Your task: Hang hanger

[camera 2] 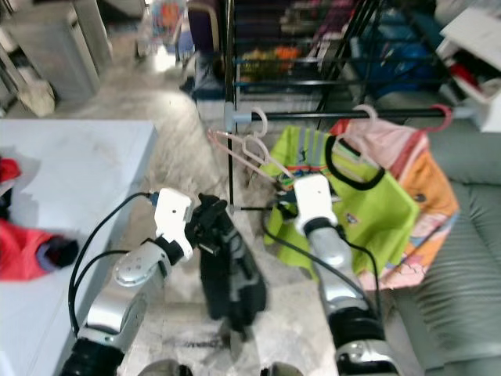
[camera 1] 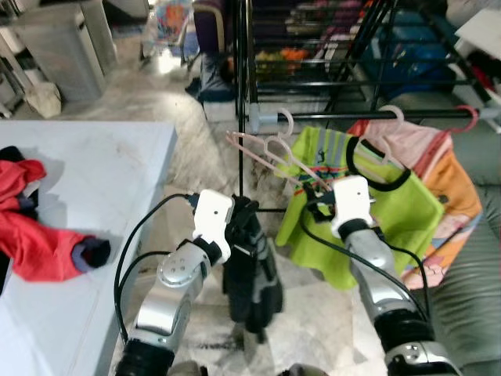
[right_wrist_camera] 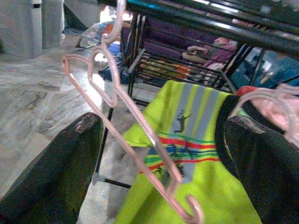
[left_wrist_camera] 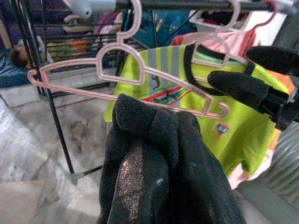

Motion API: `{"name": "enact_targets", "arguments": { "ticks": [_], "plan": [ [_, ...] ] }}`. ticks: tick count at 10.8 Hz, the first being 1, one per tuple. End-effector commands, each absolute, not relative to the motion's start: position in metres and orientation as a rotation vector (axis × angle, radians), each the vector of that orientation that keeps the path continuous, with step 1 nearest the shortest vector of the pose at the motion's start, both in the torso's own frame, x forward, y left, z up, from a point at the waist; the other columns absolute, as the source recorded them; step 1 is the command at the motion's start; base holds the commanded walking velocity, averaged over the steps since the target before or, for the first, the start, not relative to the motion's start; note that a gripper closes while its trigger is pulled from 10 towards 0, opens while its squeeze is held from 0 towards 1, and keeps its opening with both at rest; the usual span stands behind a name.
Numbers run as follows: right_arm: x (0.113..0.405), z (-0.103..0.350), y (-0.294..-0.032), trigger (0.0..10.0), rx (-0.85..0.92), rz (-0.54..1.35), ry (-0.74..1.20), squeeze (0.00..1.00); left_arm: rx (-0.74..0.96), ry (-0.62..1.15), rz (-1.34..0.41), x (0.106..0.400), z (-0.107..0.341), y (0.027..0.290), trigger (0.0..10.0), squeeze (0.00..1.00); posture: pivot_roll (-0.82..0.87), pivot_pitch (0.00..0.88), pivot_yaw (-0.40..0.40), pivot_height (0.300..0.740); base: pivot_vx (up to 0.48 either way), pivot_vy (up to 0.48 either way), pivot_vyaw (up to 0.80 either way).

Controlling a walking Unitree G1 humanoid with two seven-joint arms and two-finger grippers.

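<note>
Now, with your right gripper (right_wrist_camera: 163, 154) spread around the hooked pink plastic hanger (camera 1: 270, 157), keep your left gripper (camera 1: 243, 223) clamping the black garment (camera 1: 252, 274).

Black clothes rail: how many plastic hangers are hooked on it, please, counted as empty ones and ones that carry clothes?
On the black clothes rail:
Empty hangers: 1, the pale pink plastic hanger
Hangers carrying clothes: 2, the pale hanger in the lime-green shirt and the deep pink hanger above the pink and orange garment
Total: 3
</note>
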State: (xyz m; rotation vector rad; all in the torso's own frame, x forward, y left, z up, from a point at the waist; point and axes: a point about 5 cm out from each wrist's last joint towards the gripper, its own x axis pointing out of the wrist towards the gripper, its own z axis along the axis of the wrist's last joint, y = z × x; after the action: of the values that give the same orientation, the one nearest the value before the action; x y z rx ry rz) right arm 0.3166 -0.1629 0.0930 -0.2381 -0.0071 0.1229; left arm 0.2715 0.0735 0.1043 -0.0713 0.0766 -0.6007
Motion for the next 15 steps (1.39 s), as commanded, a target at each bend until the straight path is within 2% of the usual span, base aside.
{"name": "enact_targets", "arguments": {
  "ticks": [1,4,7,15],
  "plan": [
    [0.320,0.101,-0.166,10.0,-0.233,0.108,-0.033,0.00,-0.074,0.022,-0.592,0.271,0.113,0.078,10.0,0.00,-0.03,0.030,-0.014,0.740,0.000,0.000,0.00],
    [0.307,0.092,-0.169,10.0,-0.229,0.105,-0.020,0.00,-0.082,0.019,-0.555,0.271,0.112,0.081,10.0,0.00,-0.04,0.044,-0.026,0.740,0.183,0.000,0.00],
    [0.298,0.087,-0.168,10.0,-0.224,0.114,-0.021,0.00,-0.079,0.019,-0.492,0.272,0.112,0.097,10.0,0.00,-0.04,0.058,-0.020,0.740,0.282,0.000,0.00],
    [0.305,0.091,-0.168,10.0,-0.239,0.131,-0.025,0.00,-0.097,0.030,-0.496,0.269,0.109,0.092,10.0,0.00,-0.04,0.047,-0.027,0.740,0.267,0.000,0.00]
  ]
}}
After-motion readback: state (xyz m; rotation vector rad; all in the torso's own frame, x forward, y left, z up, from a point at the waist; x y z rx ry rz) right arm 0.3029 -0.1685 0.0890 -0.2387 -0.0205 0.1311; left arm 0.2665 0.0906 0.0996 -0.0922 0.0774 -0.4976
